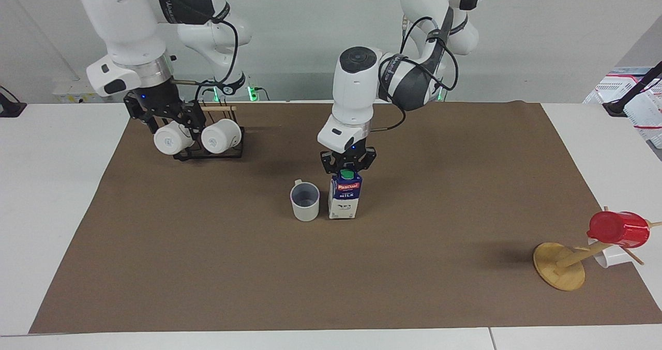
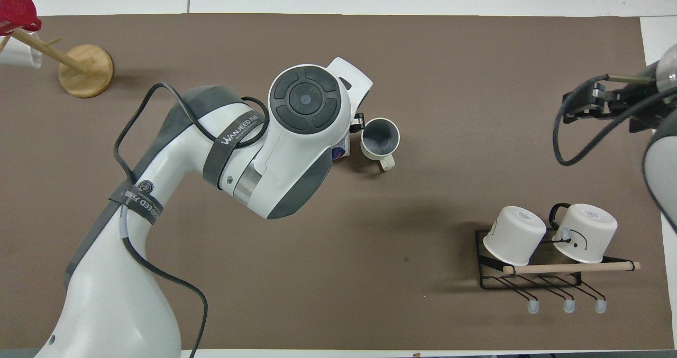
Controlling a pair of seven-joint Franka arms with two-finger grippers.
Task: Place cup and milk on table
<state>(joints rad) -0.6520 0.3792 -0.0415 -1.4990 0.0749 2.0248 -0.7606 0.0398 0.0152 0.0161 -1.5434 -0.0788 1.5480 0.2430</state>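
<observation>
You see the cup (image 1: 305,201) standing upright on the brown mat (image 1: 207,267) just left of the facing frame's centre, its grey inside open to the top and its handle turned toward the robots. Touching or just beside it, toward the left arm's end of the table, stands the milk (image 1: 344,197), upright with its base on the mat, green cap on top and red label facing the camera. Your left gripper (image 1: 348,166) sits right over the carton's top, its fingers on either side of the cap region; you cannot tell whether they are clamped on the gable or slack. In the overhead frame that arm's wrist hides nearly all of the carton, leaving only a blue sliver (image 2: 341,150) beside the cup (image 2: 379,139) at mid frame. Your right gripper (image 1: 164,116) hangs at the upper left of the facing frame, above the black wire rack (image 1: 209,153) that carries two white mugs (image 1: 199,137); it carries nothing, and its fingers are wide open. At the lower right of the facing frame you find a wooden mug tree (image 1: 560,265) with a red cup (image 1: 618,229) hung on it, its base on the brown mat near the edge.
</observation>
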